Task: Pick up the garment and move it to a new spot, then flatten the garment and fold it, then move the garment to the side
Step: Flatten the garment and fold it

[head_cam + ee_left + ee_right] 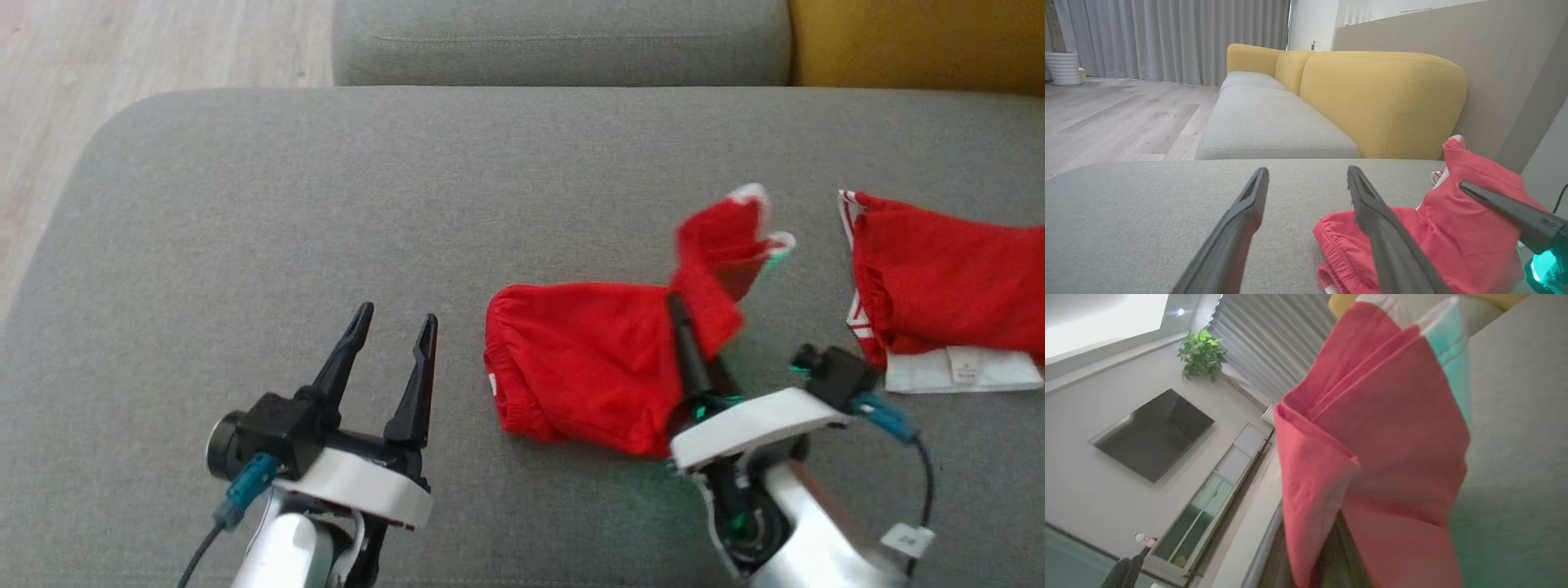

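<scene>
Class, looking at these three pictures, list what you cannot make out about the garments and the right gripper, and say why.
- Right gripper: head view, one finger hidden under the red garment; right wrist view, blurred cloth covers both.
- Second red garment: head view, cut off by the right edge.
- White label by it: head view, print too small.

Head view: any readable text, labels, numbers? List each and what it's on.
No legible text.
White care label at the edge of the red garment on the right: dark print, too small to read.
White tag on the cable by the right arm: blurred, unreadable.
</scene>
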### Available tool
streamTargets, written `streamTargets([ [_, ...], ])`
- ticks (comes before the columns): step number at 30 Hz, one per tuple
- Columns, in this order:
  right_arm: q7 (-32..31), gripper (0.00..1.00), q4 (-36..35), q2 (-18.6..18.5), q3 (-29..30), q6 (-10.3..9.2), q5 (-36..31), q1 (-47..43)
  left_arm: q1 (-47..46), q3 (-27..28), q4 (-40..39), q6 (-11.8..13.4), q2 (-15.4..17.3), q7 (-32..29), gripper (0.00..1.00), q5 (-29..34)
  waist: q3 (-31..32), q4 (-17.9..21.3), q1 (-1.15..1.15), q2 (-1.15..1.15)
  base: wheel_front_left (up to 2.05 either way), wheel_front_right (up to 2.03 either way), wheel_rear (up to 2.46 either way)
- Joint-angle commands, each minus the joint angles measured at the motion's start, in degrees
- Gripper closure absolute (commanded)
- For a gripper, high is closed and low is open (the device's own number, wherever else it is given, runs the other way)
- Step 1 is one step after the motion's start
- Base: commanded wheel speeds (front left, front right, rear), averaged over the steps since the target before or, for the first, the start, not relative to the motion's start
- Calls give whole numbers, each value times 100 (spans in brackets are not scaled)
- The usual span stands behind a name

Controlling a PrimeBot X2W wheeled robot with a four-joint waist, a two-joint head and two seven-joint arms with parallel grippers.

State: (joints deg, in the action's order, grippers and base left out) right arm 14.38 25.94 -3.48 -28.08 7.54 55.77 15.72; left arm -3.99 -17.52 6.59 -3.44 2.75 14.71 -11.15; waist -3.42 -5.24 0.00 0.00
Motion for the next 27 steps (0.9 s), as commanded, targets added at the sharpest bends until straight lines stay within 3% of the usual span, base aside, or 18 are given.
streamTargets([
  [1, 62, 100, -244, 60, -187, -5, -51, 150, -129, 202, -170, 27, 13, 29, 0, 25, 19, -39, 0, 0, 0, 0, 0],
  [11, -123, 100, 110, 60, -1514, -5, -110, 562, -130, 157, -191, 59, 13, 29, 0, -26, -6, -304, 0, 0, 0, 0, 0],
  [21, -75, 100, 696, 60, -2009, -5, -247, 927, -147, 121, -195, 74, 13, 29, 0, -64, -112, -478, 0, 0, 0, 0, 0],
  [22, -66, 93, 766, 60, -2055, -5, -293, 961, -149, 117, -192, 76, 13, 29, 0, -65, -120, -488, 0, 0, 0, 0, 0],
  [23, -66, 93, 766, 60, -2055, -5, -293, 961, -149, 117, -192, 76, 13, 29, 0, -65, -120, -488, 0, 0, 0, 0, 0],
  [24, -41, 0, 852, 60, -2128, -5, -339, 1000, -158, 107, -188, 80, 13, 29, 0, -68, -139, -508, 0, 0, 0, 0, 0],
  [27, -16, 0, 872, 60, -2267, -5, -277, 1011, -175, 87, -185, 83, 13, 29, 0, -72, -169, -537, 0, 0, 0, 0, 0],
])
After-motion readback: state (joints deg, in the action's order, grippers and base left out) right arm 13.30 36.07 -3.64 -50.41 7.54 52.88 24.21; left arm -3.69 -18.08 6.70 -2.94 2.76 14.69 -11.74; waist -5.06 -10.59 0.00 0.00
